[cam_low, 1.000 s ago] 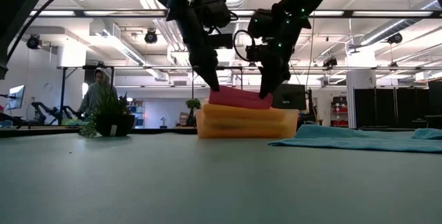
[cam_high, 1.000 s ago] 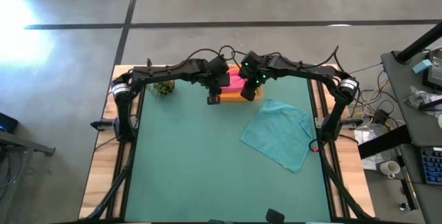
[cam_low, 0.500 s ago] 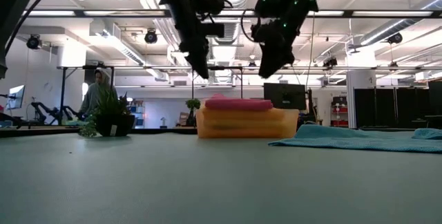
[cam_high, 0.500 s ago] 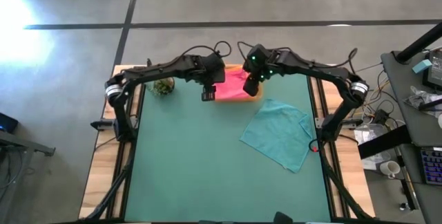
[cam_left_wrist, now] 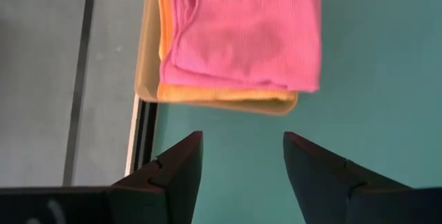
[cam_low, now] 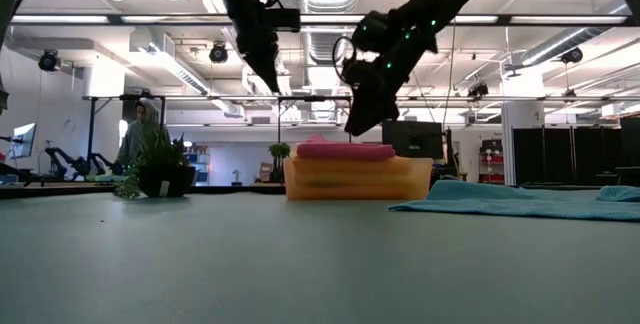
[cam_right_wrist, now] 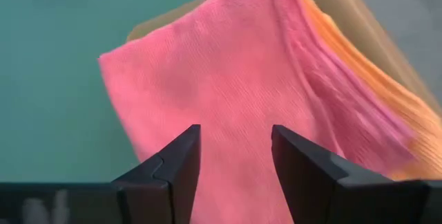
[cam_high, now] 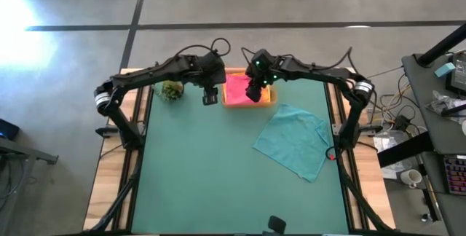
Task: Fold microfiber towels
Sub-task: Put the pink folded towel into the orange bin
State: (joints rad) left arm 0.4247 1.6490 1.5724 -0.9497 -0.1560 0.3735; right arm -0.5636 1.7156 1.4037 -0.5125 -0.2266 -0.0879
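A folded pink towel (cam_high: 236, 89) lies flat on top of a stack of orange and yellow towels (cam_low: 355, 176) in a shallow tan tray (cam_left_wrist: 144, 58) at the table's far edge. A teal towel (cam_high: 295, 140) lies spread on the mat at the right. My left gripper (cam_high: 210, 97) hangs open, high above the mat just left of the stack (cam_left_wrist: 242, 156). My right gripper (cam_high: 253, 92) is open and hovers a little above the pink towel (cam_right_wrist: 228, 79), clear of it (cam_low: 357, 127).
A small green plant ball (cam_high: 172, 90) sits at the far left of the mat, close to my left arm. The green mat's (cam_high: 211, 170) near half is free room. In the low view, a person (cam_low: 140, 134) stands far behind the table.
Both grippers have let go of the pink towel and risen off the stack. The towel, tilted under the fingers a second ago, now lies flat on the stack. My left gripper has kept rising and gone toward the table's left edge; my right has shifted left.
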